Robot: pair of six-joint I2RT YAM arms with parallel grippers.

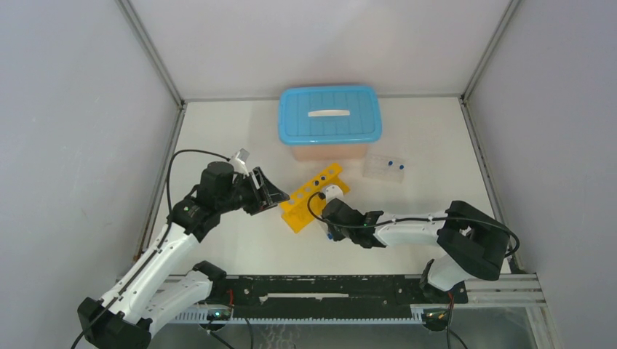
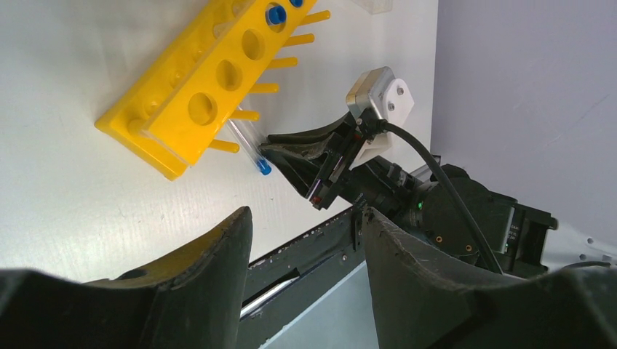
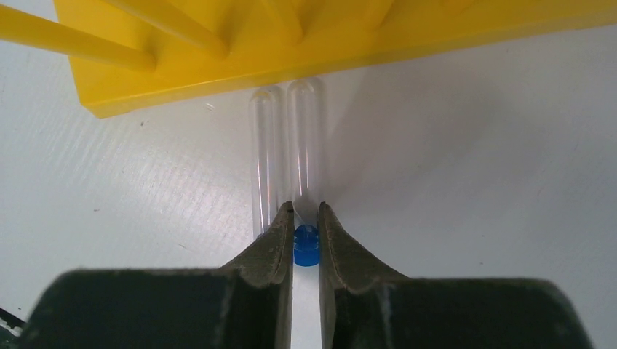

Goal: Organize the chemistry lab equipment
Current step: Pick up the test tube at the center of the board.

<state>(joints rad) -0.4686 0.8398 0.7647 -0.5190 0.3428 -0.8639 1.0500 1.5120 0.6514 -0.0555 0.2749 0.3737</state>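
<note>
Tubes: two racked, two in tray; your right gripper pinches one beside rack, left gripper gapes empty.

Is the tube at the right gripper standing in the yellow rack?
No, the tube lies flat on the table beside the yellow rack, cap in the right gripper.

The right hand half hides the blue tube cap.
</note>
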